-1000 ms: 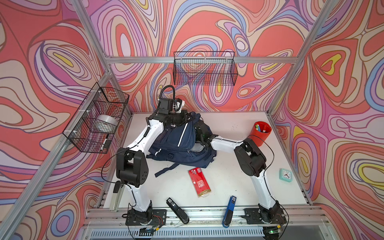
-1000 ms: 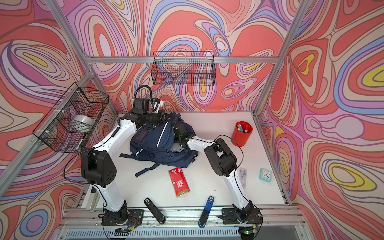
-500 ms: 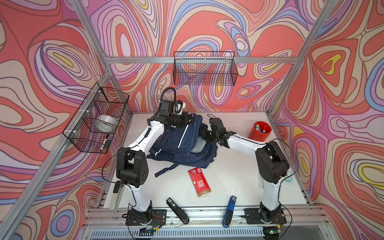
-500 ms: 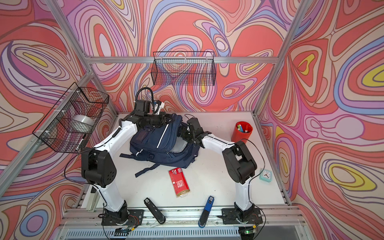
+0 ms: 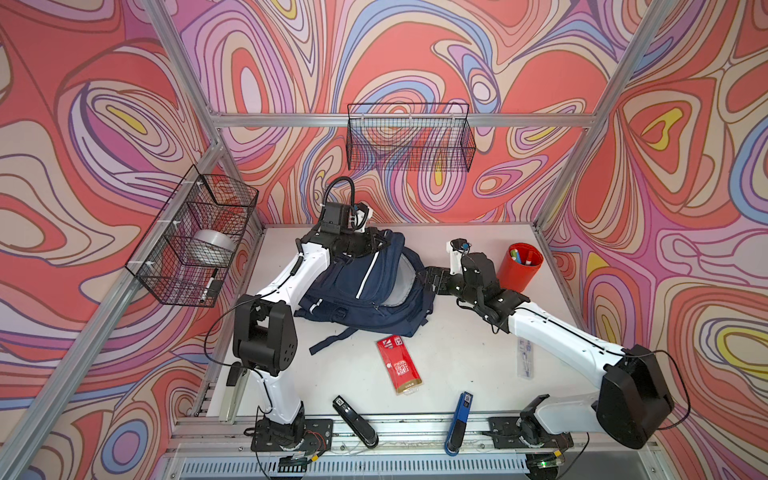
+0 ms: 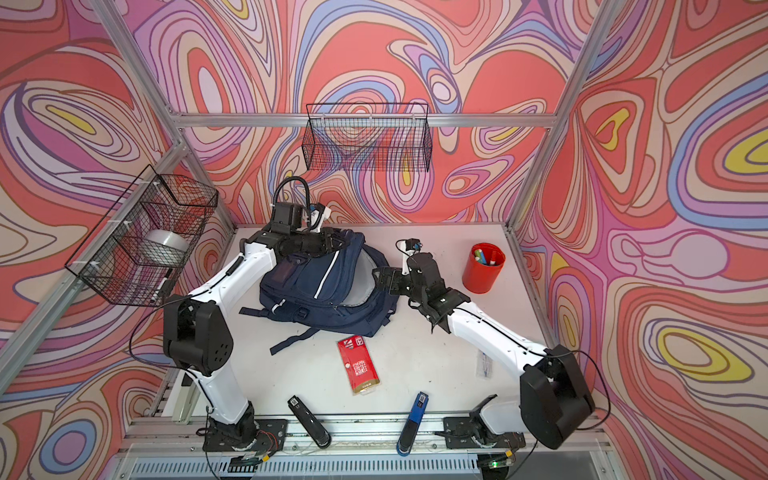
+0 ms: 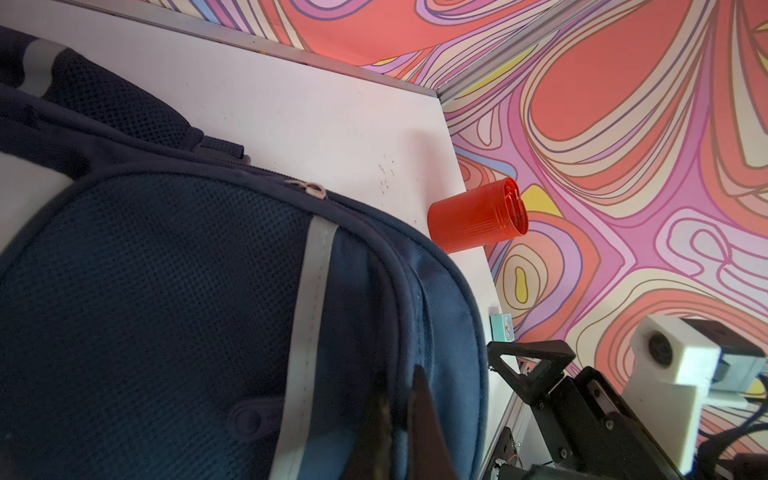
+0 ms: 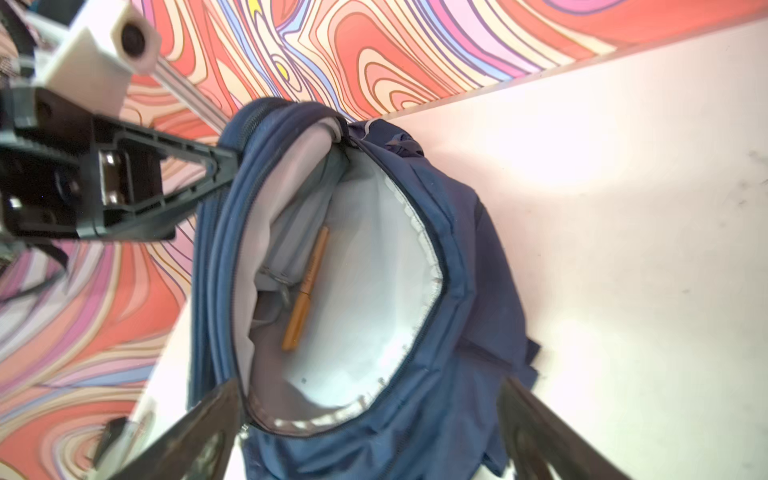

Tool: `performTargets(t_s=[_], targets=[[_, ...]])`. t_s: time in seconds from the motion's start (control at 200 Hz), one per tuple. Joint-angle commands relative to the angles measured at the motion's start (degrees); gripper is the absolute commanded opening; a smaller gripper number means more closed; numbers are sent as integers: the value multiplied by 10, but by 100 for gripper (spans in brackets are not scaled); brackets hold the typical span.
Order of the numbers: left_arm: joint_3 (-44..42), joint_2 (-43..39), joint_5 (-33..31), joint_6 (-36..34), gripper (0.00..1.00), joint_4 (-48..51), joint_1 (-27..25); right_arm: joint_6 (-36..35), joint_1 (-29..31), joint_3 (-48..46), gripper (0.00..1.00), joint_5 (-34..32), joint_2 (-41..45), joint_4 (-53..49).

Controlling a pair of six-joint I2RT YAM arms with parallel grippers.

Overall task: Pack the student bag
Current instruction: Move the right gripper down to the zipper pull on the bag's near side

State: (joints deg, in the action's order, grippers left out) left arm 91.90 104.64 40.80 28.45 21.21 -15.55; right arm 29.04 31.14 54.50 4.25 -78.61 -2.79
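**A:** What lies nearest to us?

**B:** At the near edge of the table [image 5: 457, 332] there are a black stapler [image 5: 355, 422] and a blue stapler [image 5: 459, 419]. A little farther lies a red packet [image 5: 399, 365]. All three are outside the bag.

**A:** And the student bag [image 5: 365, 291]?

**B:** It lies on the table behind the packet, left of the middle, with its main mouth turned to the right. In the right wrist view an orange pen [image 8: 305, 289] rests on the pale lining inside.

**A:** How will it handle?

**B:** I judge it soft, light and almost empty. The cloth will sag, and the mouth will probably fall shut if nothing holds it. The zipper rim seems the best place to take hold, not the loose straps.

**A:** And the arms?

**B:** The right arm stretches low from the near right toward the bag. The right gripper [image 5: 428, 280] stands just beside the mouth, with jaws spread wide and nothing in them. To its right, apart from the bag, stands a red cup [image 5: 521, 268] with pens. Farthest, the left arm reaches along the bag's left side to its far end. There the left gripper [image 5: 376, 244] is pinched tight on the upper rim and holds it up, so the mouth gapes.
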Motion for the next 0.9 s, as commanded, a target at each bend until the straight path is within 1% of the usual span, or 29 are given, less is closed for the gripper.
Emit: performTargets(t_s=[0.0,0.025,0.085,0.115,0.215,0.265,0.316,0.351,0.401,0.531,0.611,0.701,0.821,0.851,0.892], targets=[[-7,-2,-21,-9,0,32,7,-39,5,20,89,30,-33,-36],[-8,-3,-23,-9,0,33,7,-48,15,25,88,22,-39,-45],[-9,-4,-26,-10,0,33,8,-74,57,26,89,-32,-47,-53],[-10,-4,-27,-9,0,34,6,-84,78,27,89,-46,-52,-53],[-13,-2,-27,-6,0,33,6,-82,128,39,88,-76,-77,-56],[-12,-1,-24,-5,0,31,7,-93,156,40,83,-89,-92,-42],[-11,0,-23,-4,0,32,6,-108,186,49,80,-116,-111,-37],[-10,0,-23,-3,0,32,6,-118,205,60,75,-128,-127,-40],[-9,-1,-25,-4,0,33,6,-121,222,78,74,-139,-146,-45],[-8,0,-21,0,0,31,6,-130,246,106,68,-150,-185,-39],[-10,2,-19,5,0,28,6,-130,247,121,57,-162,-205,-44],[-24,-1,-34,21,0,8,2,-140,247,137,44,-168,-216,-44],[-22,-1,-37,24,0,6,3,-155,248,149,37,-183,-226,-38],[-19,1,-37,26,0,6,3,-160,248,154,34,-190,-242,-42],[-16,2,-32,25,0,7,2,-166,248,160,26,-193,-249,-46]])
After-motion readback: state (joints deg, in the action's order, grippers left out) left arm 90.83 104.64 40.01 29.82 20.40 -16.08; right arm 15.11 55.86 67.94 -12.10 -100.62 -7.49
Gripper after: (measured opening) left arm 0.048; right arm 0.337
